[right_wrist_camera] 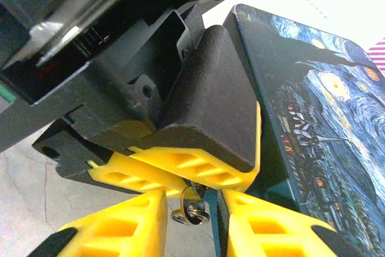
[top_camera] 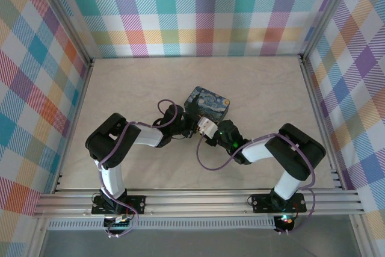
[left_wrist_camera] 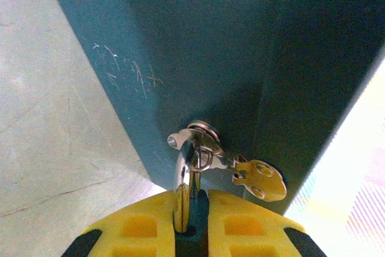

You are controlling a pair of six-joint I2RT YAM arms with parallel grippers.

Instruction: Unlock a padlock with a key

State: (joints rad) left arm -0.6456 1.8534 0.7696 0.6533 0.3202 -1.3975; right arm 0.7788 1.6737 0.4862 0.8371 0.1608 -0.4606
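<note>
My left gripper (left_wrist_camera: 191,201) is pinched shut on the tiny silvery-blue metal padlock (left_wrist_camera: 181,176). The lock hangs from the steel hasp (left_wrist_camera: 201,133) on the side of the dark-blue box printed with a swirling night-sky painting (right_wrist_camera: 313,124). My right gripper (right_wrist_camera: 194,203) stands narrow around the teal-blue body of the lock. Whether its pads actually bite, I cannot tell. I judge the step in hand to be taking hold of the lock with my right gripper. Next I need a firm pinch, then to let go with my left. I can read no writing or brand anywhere.
</note>
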